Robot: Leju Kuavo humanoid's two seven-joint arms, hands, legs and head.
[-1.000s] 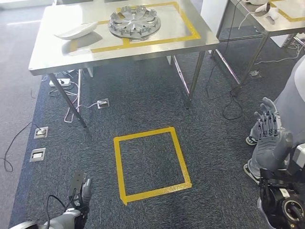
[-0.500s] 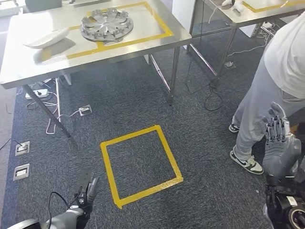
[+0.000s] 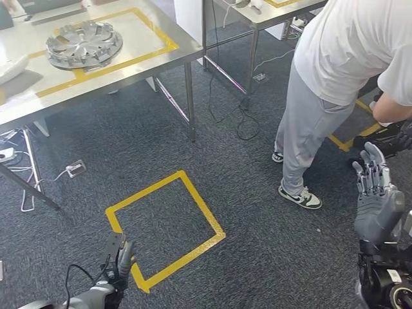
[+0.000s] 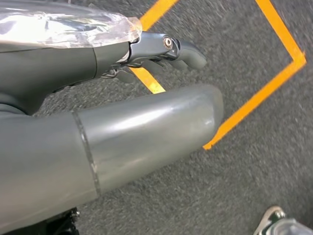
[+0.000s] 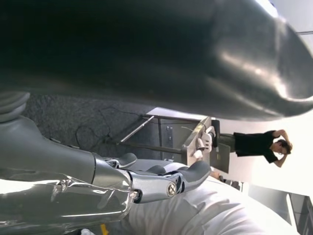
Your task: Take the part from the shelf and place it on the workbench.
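Both hands hold nothing: the right hand (image 3: 377, 199) is up with fingers apart, the left hand (image 3: 118, 262) hangs low. The silver wheel cover (image 3: 84, 44) sits on the table (image 3: 160, 55), far ahead of the left hand. It looks stiff, light and slippery, so grab its rim.

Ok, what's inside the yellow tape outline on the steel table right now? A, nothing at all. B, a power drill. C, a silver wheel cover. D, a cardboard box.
C: a silver wheel cover lies flat on the table, within the yellow tape.
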